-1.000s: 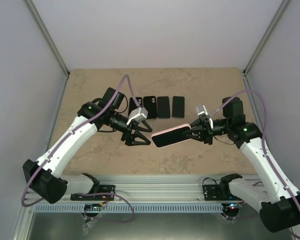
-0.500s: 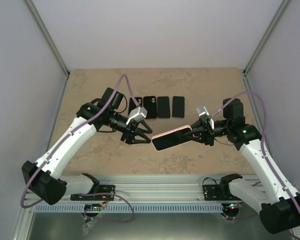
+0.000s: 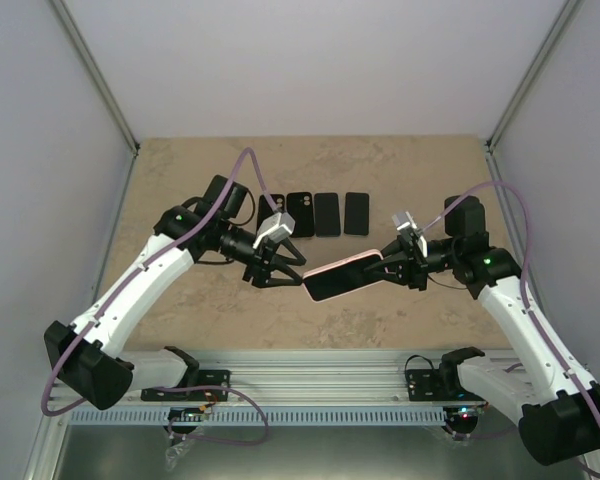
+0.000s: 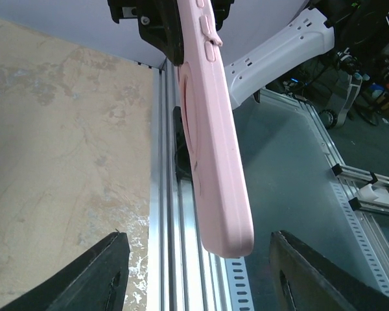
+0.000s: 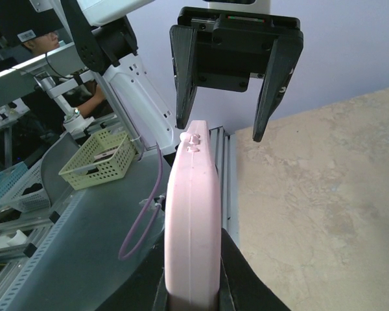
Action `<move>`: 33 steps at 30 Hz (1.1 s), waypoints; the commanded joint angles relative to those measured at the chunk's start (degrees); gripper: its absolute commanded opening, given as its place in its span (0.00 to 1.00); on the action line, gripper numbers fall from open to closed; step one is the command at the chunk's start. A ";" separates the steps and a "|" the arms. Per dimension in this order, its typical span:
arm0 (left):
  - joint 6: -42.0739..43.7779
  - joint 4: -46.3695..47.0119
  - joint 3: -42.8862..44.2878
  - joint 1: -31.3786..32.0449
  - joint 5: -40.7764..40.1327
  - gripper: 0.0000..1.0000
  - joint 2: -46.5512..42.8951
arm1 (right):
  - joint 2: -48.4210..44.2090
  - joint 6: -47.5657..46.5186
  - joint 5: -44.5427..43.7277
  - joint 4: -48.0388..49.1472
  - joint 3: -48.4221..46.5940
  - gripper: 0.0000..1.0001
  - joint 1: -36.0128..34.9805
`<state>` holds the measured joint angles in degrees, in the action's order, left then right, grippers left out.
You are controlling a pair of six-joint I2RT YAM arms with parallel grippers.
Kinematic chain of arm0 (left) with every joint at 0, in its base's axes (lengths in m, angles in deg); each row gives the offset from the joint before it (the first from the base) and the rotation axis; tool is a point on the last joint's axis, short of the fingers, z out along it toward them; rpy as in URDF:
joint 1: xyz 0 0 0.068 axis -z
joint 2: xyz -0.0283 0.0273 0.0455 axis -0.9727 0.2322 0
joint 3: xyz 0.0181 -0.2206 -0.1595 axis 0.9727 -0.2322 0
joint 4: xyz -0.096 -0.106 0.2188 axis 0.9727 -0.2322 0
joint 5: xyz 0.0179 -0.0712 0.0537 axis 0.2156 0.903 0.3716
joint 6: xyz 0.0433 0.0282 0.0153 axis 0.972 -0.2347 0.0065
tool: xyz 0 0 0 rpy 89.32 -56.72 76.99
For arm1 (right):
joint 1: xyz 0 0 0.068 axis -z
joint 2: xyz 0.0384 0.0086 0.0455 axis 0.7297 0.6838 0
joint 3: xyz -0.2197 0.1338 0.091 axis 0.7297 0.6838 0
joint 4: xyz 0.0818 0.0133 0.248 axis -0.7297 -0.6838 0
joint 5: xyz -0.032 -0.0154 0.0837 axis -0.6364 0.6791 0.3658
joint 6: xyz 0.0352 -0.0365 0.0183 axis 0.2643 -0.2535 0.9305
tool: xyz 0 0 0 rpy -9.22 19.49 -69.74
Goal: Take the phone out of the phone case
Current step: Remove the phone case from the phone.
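Observation:
A pink phone case (image 3: 345,267) is held on edge in mid-air above the table's middle. The phone (image 3: 332,286) shows as a dark face set in it. My right gripper (image 3: 390,268) is shut on the case's right end; in the right wrist view the case (image 5: 191,220) stands clamped between the black fingers (image 5: 243,275). My left gripper (image 3: 298,272) is open at the case's left end. In the left wrist view the case's rounded tip (image 4: 228,233) hangs between the two spread fingers (image 4: 107,269), with a gap on each side.
Several black phones or cases (image 3: 327,213) lie in a row at the back of the beige tabletop (image 3: 180,180). An aluminium rail (image 3: 310,385) runs along the near edge. A green basket (image 5: 97,159) sits off the table.
My left gripper has stayed at the case's tip and its jaws have narrowed somewhat. The right gripper and case have barely shifted.

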<state>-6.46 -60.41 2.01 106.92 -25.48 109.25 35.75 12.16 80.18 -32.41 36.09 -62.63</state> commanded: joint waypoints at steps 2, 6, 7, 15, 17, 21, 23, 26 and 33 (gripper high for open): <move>1.55 -0.13 -1.18 -0.25 1.76 0.60 -0.86 | -0.03 0.95 3.56 2.27 -0.38 0.01 0.21; -0.25 1.26 -0.88 -0.25 0.43 0.57 -0.67 | 0.11 1.17 3.87 2.72 -0.45 0.01 0.04; -0.81 1.59 -0.74 -0.25 0.11 0.57 -0.53 | 0.16 1.17 3.87 2.73 -0.56 0.01 -0.04; -7.44 5.80 -1.01 -0.34 -2.35 0.46 0.08 | -0.14 -1.10 4.19 0.57 -0.87 0.01 -0.14; -7.44 5.75 -1.19 -0.50 -2.45 0.43 0.12 | -0.26 -1.84 4.34 -0.15 -0.88 0.00 -0.14; -7.07 5.57 -1.42 -1.02 -2.68 0.38 -0.01 | -0.68 -2.97 5.00 -1.17 -0.76 0.01 -0.14; -6.69 5.23 -1.43 -1.29 -2.63 0.35 0.04 | -0.75 -3.40 5.30 -1.71 -0.75 0.01 -0.14; -5.71 4.65 -1.58 -1.43 -2.95 0.33 -0.06 | -0.94 -3.87 5.77 -2.11 -0.88 0.00 -0.14; -4.31 3.93 -2.26 -1.56 -3.71 0.31 -0.51 | -1.19 -5.46 6.49 -3.71 -0.93 0.01 -0.14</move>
<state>-12.32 -57.63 0.50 106.66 -26.73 109.25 36.27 8.75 79.06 -34.25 36.09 -62.35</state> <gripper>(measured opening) 0.318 0.097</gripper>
